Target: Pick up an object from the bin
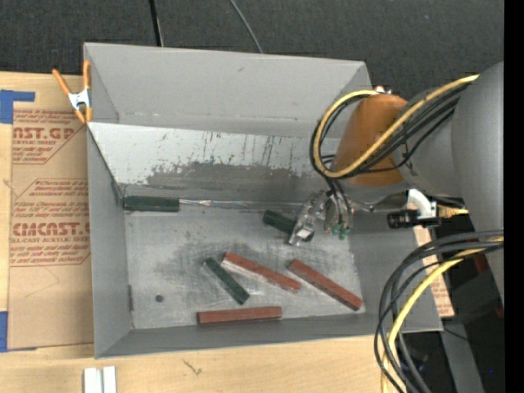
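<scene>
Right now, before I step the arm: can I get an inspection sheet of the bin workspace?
Surface: grey metal bin, floor scuffed.
Job's things: front red-brown bar; centre red-brown bar; right red-brown bar; long dark green bar at back left; dark green stick mid-floor; short dark green piece.
Clutter: nothing seen.
End effector: low at back right, beside the short dark green piece.
Cables: yellow and black cables loop round the orange wrist cover.
Surroundings: thin black lead behind the bin.

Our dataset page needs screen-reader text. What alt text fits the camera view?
The gripper hangs low at the far right of a grey metal bin, beside a short dark green bar. Three reddish-brown bars and two more dark green bars lie scattered on its floor.
</scene>
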Tool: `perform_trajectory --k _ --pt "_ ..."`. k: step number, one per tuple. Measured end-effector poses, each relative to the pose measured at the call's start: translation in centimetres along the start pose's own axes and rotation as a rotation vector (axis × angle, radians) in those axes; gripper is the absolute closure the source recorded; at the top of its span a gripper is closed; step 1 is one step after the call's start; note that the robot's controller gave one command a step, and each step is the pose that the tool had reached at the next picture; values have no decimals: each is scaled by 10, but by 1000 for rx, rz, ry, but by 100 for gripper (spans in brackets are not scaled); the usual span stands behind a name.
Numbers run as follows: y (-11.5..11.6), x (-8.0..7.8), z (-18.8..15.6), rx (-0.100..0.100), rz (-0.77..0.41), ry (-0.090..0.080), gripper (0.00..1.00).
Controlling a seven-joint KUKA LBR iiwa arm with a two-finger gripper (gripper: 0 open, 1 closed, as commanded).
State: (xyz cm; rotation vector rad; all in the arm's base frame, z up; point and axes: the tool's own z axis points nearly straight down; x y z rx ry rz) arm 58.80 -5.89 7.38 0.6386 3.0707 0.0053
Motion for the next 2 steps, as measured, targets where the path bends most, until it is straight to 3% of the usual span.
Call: perform_trajectory --k 1,2 --pt "0 0 0 1 0 2 100" --pt "1 -3 -141 3 -31 2 100"
